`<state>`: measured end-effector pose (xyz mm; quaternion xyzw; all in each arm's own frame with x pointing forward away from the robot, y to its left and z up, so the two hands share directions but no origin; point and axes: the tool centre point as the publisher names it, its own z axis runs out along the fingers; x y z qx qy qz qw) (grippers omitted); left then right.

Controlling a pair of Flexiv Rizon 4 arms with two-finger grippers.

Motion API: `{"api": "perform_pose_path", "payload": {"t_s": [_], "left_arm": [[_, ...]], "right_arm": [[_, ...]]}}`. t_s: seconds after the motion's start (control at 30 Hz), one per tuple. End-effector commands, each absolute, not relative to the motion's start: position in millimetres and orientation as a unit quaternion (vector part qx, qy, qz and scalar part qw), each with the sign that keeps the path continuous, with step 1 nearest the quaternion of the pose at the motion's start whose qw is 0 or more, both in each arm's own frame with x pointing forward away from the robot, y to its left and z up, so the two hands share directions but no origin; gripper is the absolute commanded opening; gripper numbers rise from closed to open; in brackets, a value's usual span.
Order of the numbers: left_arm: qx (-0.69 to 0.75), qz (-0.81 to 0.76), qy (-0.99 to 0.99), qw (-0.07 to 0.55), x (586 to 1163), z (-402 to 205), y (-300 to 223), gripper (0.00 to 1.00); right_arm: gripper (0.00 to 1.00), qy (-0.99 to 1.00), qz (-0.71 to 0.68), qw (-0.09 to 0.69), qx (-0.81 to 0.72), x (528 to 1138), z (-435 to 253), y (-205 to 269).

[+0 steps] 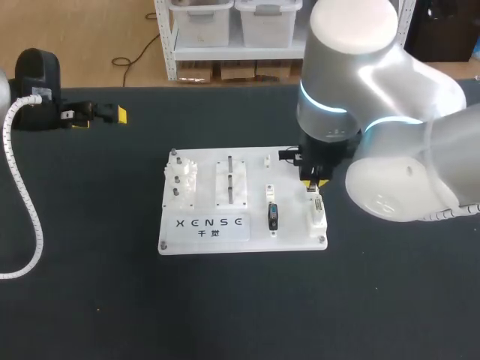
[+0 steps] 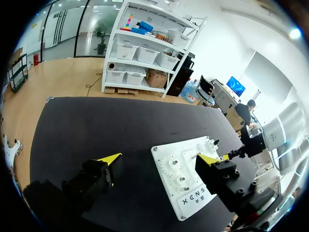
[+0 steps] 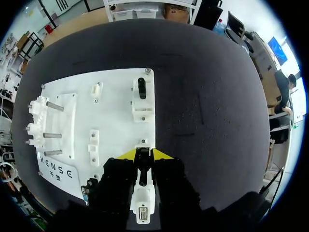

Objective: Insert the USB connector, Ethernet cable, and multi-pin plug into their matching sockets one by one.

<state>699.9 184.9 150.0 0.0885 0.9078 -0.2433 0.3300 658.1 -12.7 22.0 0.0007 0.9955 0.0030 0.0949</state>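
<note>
Since the multi-pin plug (image 3: 142, 164), clamped between the closed-up jaws of the right gripper (image 3: 144, 154) at the white board's (image 1: 292, 225) right edge, is judged small, light and rigid with fragile pins, the hold belongs on its housing sides.

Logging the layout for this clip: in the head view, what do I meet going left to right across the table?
left pincer → peg fixture → slotted block → black connector → right pincer. The white connector piece overlaps the right pincer, so it is left out.
</note>
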Motion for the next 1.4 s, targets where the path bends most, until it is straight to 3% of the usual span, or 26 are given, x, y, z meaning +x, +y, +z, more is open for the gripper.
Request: {"api": "perform_pose_path", "payload": {"t_s": [0.03, 1.4], "left_arm": [[0.089, -0.243, 0.908, 0.33, 700, 150, 185, 1.0], [0.089, -0.243, 0.908, 0.33, 700, 150, 185, 1.0]], "right_arm": [[0.0, 0.996, 0.001, 0.094, 0.001, 659, 19, -12], [0.0, 0.998, -0.01, 0.065, 0.011, 663, -4, -13]]}}
